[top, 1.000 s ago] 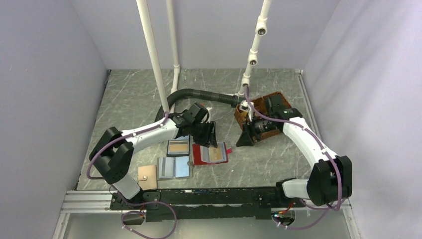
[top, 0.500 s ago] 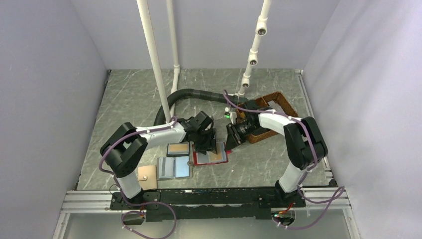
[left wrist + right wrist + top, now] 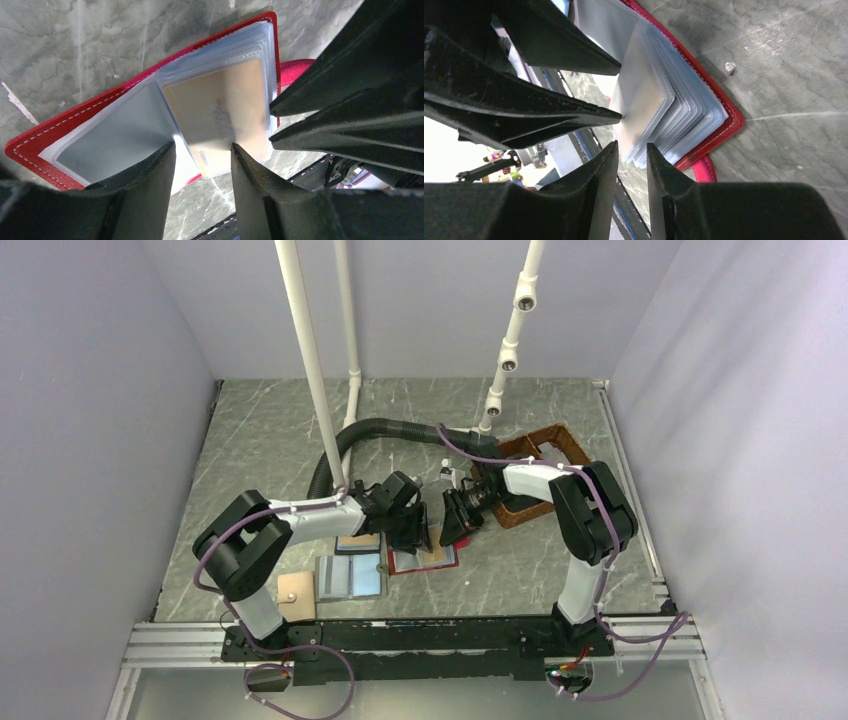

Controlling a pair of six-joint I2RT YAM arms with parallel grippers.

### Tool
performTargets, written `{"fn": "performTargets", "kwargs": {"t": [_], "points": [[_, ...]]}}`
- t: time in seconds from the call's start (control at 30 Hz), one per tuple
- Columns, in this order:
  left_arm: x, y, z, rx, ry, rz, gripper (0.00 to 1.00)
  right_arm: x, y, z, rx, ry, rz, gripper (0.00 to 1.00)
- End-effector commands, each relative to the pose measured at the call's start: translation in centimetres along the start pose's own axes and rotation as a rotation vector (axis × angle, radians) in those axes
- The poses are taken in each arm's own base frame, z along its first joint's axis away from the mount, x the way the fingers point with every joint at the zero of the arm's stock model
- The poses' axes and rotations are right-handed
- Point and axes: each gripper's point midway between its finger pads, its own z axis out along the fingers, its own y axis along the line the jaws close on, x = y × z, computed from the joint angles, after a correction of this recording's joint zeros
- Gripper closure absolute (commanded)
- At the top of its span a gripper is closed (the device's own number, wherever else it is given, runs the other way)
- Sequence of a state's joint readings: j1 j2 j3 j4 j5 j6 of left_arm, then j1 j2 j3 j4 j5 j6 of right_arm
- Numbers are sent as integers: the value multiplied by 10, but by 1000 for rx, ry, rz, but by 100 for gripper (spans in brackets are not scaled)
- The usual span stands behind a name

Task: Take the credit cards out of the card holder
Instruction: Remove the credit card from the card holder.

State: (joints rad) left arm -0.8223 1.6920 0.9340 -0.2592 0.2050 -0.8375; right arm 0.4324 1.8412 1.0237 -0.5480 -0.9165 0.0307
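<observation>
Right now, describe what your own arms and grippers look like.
The left arm and right arm match: white links between bulky black joint housings, each trailed by a loose purple cable. The left gripper and right gripper are matte black, each with two wedge-shaped fingers tapering to narrow tips. No markings are visible.

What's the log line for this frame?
card holder open | credit card in sleeve | left gripper fingers open over card | right gripper fingers open at sleeve edges

Overhead view looks down; both wrist views, close, share the card holder (image 3: 115, 132).
</observation>
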Motion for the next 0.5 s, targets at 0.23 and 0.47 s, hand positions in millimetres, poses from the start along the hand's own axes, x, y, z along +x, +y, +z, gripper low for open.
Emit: {"fn": "performTargets", "kwargs": {"t": [0.23, 0.47], "points": [[1, -22, -11, 151, -19, 28, 38, -13, 6, 5, -15, 8, 13, 80], [5, -38, -23, 274, -39, 66, 26, -15, 24, 5, -115, 10, 19, 85]]}}
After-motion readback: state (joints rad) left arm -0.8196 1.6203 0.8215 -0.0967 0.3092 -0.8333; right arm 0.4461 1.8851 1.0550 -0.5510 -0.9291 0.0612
